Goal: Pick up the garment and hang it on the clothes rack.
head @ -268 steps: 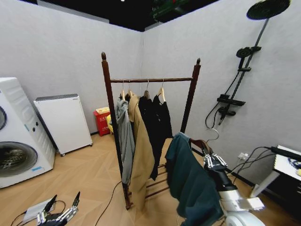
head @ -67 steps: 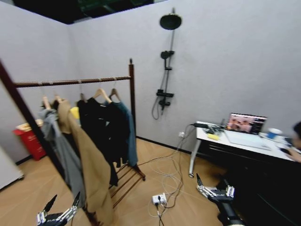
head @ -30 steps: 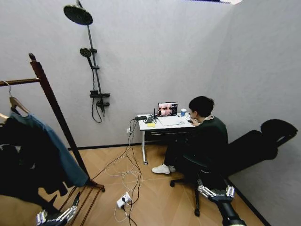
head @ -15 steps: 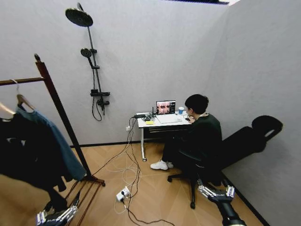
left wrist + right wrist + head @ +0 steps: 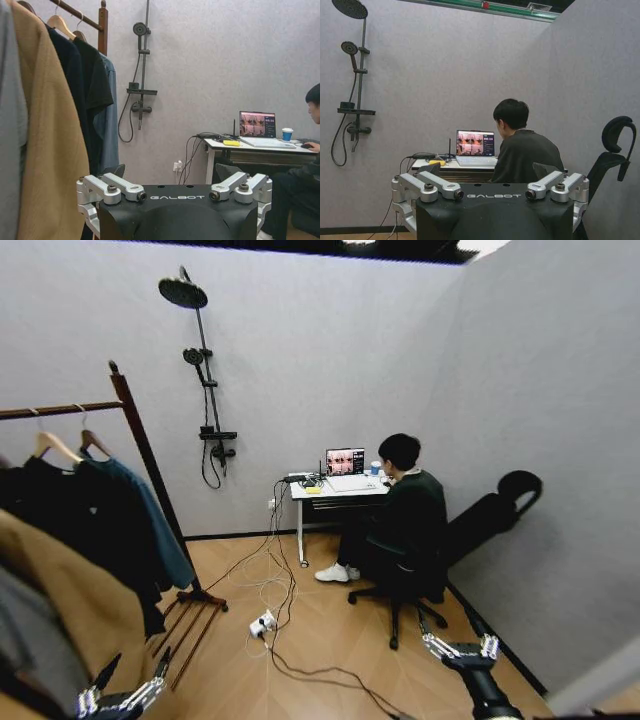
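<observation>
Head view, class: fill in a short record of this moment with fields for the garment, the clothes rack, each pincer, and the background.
garment: teal garment on a wooden hanger, hanging at the end of the rack bar
clothes rack: dark wooden clothes rack at left, also holding black, tan and grey clothes
left pincer: left pincer open, empty, low beside the rack
right pincer: right pincer open, empty, low at right
background: shower stand on the wall; person seated at a desk with a laptop

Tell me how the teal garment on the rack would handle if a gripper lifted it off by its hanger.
The garment would probably drape limp and sway, since it hangs in loose folds. Its wooden hanger looks rigid, likely the steadier grip. Neighbouring clothes press close, so it may drag.
</observation>
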{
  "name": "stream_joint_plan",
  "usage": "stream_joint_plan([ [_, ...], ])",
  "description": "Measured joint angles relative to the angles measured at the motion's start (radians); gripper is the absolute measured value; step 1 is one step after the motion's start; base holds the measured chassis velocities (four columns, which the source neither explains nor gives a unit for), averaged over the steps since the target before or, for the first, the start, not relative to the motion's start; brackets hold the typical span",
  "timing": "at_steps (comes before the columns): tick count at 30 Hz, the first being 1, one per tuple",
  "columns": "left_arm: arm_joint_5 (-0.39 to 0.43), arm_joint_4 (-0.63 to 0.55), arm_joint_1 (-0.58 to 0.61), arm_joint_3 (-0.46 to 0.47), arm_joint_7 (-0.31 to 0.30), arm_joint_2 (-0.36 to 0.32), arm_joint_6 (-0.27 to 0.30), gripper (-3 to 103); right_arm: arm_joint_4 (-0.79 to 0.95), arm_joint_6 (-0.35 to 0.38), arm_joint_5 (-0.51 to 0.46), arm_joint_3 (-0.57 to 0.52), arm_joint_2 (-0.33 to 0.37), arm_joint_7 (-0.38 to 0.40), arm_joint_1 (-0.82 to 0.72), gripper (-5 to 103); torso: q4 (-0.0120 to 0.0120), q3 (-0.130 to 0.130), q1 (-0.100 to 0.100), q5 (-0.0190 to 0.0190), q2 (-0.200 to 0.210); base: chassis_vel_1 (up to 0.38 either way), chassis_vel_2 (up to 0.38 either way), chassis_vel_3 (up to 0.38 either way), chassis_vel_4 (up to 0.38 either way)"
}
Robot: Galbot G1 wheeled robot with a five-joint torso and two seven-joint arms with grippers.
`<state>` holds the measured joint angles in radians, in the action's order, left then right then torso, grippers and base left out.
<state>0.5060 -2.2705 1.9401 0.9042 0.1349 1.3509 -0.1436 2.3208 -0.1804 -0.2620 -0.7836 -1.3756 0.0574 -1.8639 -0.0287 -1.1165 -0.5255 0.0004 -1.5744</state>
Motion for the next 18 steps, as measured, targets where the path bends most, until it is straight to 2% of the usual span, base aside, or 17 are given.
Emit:
stream_joint_plan([
  [7, 0.000, 0.000, 0.000, 0.000, 0.000, 0.000, 0.000, 100, 0.000, 0.000, 0.000, 0.000, 0.000, 0.000, 0.000, 100, 0.0003, 0.000, 0.000, -0.0001, 0.000, 0.328, -0.325, -0.339, 0.332],
  [8, 0.000, 0.000, 0.000, 0.000, 0.000, 0.000, 0.000, 100, 0.000, 0.000, 0.000, 0.000, 0.000, 0.000, 0.000, 100, 0.0003, 0.000, 0.000, -0.0011, 0.000, 0.347, -0.327, -0.340, 0.362],
  [9, 0.000, 0.000, 0.000, 0.000, 0.000, 0.000, 0.000, 100, 0.000, 0.000, 0.000, 0.000, 0.000, 0.000, 0.000, 100, 0.0001, 0.000, 0.000, 0.0001, 0.000, 0.343, -0.327, -0.393, 0.343],
  [18, 0.000, 0.000, 0.000, 0.000, 0.000, 0.000, 0.000, 100, 0.000, 0.000, 0.000, 0.000, 0.000, 0.000, 0.000, 100, 0.0004, 0.000, 0.000, -0.0005, 0.000, 0.336, -0.337, -0.349, 0.342],
])
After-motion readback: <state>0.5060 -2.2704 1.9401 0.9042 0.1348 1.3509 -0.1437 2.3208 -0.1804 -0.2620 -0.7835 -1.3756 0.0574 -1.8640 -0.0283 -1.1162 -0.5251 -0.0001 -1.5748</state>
